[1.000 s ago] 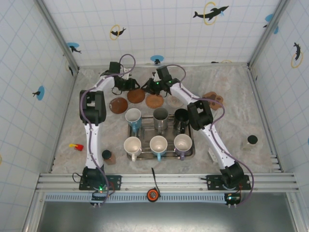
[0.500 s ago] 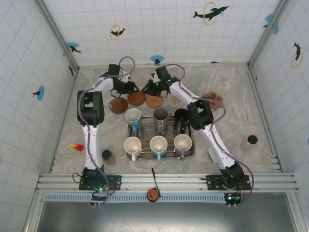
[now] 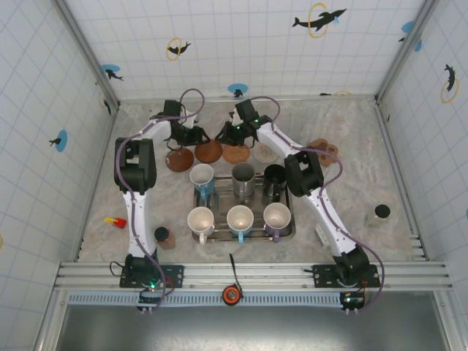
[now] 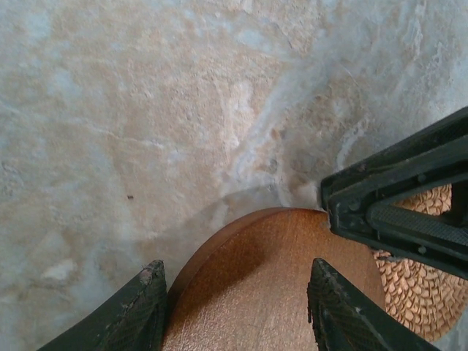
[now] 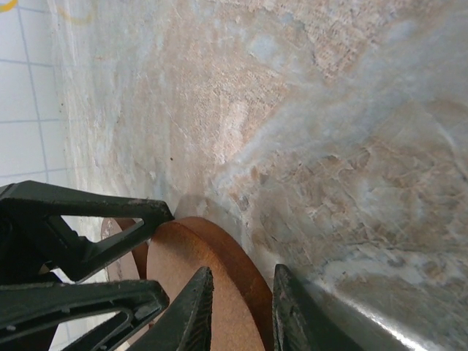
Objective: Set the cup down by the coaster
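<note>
- The step in hand looks to be seating the coaster (image 3: 208, 151), not fetching a cup: both grippers crowd it at the far side of the table (image 3: 351, 124).
- Your right gripper (image 5: 243, 270) is pinched on the coaster's rim.
- Your left gripper (image 4: 235, 267) has its jaws apart astride the same disc, clamping nothing.
- The two grippers nearly touch, so move one arm at a time and lift straight off.
- Lay the coaster flat, off the woven coaster (image 4: 417, 292) just beside it, with bare table next to it for the cup.
- The cups (image 3: 240, 217) stand in the tray (image 3: 293, 223), well apart from both grippers and nearer you; neither gripper holds one.
- The far-left cup (image 3: 202, 178) is nearest the coaster, and I judge it the easiest pick.
</note>
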Motion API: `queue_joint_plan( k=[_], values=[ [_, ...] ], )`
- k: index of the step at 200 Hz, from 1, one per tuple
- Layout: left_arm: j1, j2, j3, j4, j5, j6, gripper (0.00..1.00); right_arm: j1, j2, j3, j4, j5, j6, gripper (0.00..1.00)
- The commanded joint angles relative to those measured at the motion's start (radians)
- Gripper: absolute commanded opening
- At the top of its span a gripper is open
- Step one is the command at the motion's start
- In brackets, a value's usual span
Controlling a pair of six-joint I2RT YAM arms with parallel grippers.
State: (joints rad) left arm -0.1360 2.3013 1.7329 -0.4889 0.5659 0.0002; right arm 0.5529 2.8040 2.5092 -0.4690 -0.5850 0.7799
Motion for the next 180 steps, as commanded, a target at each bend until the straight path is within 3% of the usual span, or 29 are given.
queue_joint_plan(
  k=[1, 60, 122, 147, 180],
  values=[
    [-0.007, -0.027, -0.032, -0.041, -0.015, -0.003, 0.53, 0.016, -0.083, -0.031, -0.022, -0.009, -0.016, 0.26],
    [-0.006, -0.035, 0.029, -0.047, -0.074, -0.045, 0.57, 0.012, -0.093, -0.03, 0.029, -0.01, 0.024, 0.28],
    [0.013, -0.11, 0.16, -0.029, -0.172, -0.184, 0.59, -0.01, -0.141, -0.026, 0.112, -0.014, 0.08, 0.3],
    [0.034, -0.234, 0.068, 0.016, -0.195, -0.229, 0.59, -0.028, -0.196, -0.027, 0.093, -0.018, 0.057, 0.31],
    [0.076, -0.468, -0.181, 0.11, -0.232, -0.294, 0.61, -0.058, -0.314, -0.074, -0.007, 0.007, -0.053, 0.34]
  ],
)
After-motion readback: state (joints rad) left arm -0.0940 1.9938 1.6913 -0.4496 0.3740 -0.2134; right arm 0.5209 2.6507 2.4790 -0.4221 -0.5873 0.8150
